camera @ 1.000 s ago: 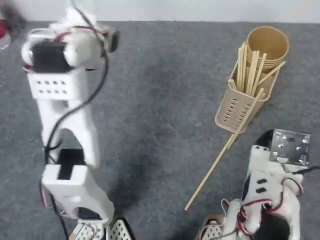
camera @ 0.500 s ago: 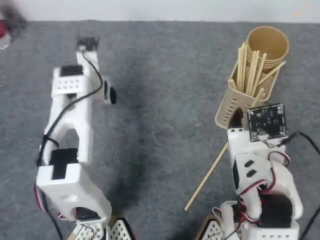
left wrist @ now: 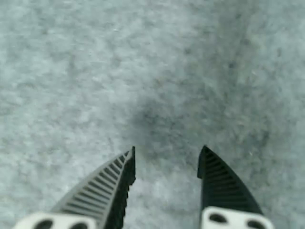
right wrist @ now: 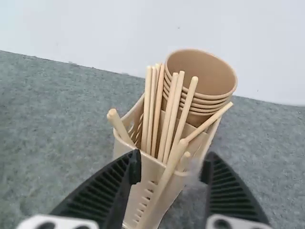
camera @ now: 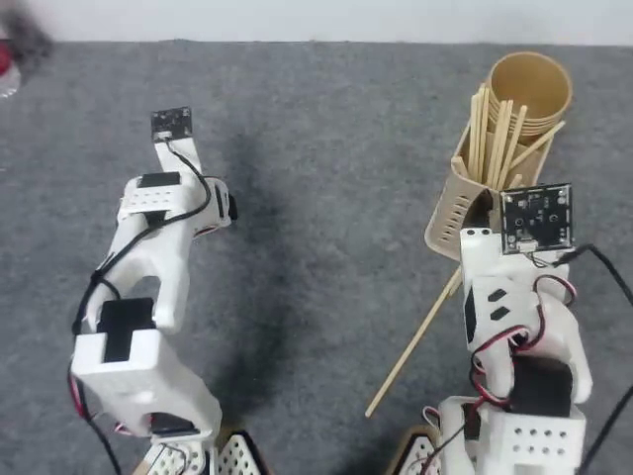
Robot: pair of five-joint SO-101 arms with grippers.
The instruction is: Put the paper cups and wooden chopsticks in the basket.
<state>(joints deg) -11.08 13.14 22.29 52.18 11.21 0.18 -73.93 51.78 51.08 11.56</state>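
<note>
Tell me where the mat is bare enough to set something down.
The widest bare stretch of grey felt mat lies between the white left arm and the beige slotted plastic basket, up to the far wall. Crowded on the right: the basket, its stacked tan paper cups, the loose wooden chopstick slanting from its base, and the white right arm.

Mottled grey felt-like worktop (camera: 326, 178). Tan stacked paper cups (camera: 531, 87), pale wooden chopsticks (camera: 493, 134), and a beige plastic basket (camera: 461, 216) with rows of slots. White plastic arms (camera: 148, 277), red and black wires.
</note>
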